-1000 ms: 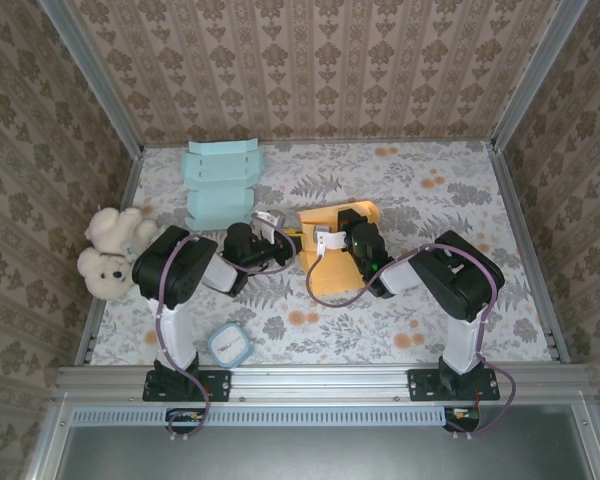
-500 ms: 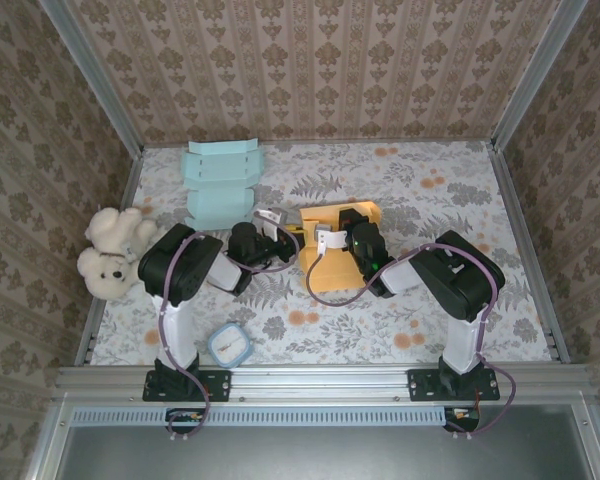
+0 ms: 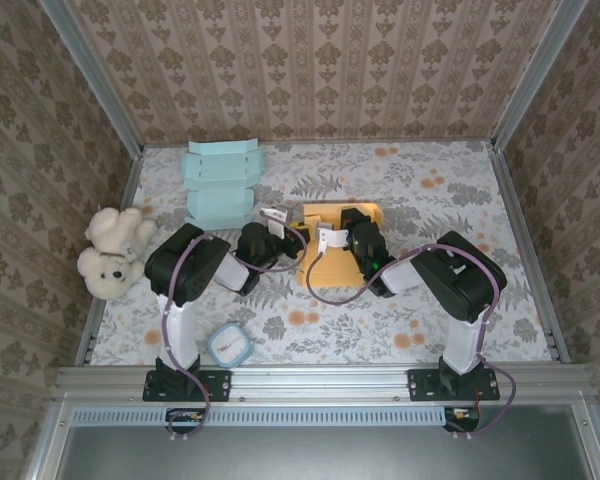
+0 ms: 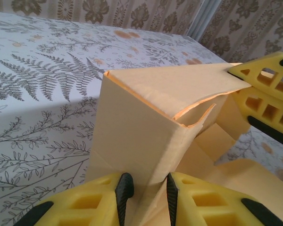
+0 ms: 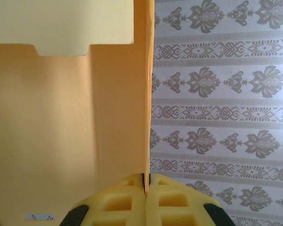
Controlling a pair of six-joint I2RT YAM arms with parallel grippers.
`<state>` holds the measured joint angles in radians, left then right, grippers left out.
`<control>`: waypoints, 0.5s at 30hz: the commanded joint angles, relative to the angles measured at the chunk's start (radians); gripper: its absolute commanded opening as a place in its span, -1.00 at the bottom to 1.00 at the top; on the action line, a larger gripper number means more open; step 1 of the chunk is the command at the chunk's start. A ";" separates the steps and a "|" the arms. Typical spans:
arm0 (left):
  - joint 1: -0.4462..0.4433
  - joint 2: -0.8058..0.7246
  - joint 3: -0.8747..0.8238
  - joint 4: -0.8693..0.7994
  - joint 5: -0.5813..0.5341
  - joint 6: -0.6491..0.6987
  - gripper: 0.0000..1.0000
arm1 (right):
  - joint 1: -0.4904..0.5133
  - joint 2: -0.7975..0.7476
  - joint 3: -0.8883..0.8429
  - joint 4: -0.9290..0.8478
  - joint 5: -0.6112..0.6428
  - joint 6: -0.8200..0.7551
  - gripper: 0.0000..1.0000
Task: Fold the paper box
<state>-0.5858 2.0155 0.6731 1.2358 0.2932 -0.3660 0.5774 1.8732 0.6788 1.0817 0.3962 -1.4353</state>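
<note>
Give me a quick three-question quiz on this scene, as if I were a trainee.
1. True or false: the right fingers are pinched shut on a wall of the box.
2. Which toy sits at the far left? A. bear B. car C. ball
3. Fill in: the flat stack at the back is coloured ____.

Key: 1 true; 2 A; 3 teal.

My floral desk carries the orange paper box centrally. Leftward lie teal cartons and a teddy bear.
</note>
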 commanded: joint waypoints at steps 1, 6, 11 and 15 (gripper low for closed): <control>-0.033 0.027 0.054 0.019 -0.085 0.036 -0.39 | 0.023 0.011 -0.008 -0.112 -0.093 0.035 -1.00; -0.040 0.061 0.077 0.048 -0.118 0.039 -0.38 | 0.022 0.008 -0.008 -0.128 -0.104 0.049 -1.00; -0.056 0.080 0.111 0.050 -0.138 0.072 -0.39 | 0.022 0.005 -0.001 -0.161 -0.117 0.064 -1.00; -0.081 0.089 0.127 0.050 -0.182 0.098 -0.41 | 0.022 0.003 0.002 -0.174 -0.120 0.073 -1.00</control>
<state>-0.6273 2.0853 0.7559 1.2457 0.1173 -0.3088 0.5724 1.8687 0.6868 1.0584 0.3973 -1.4002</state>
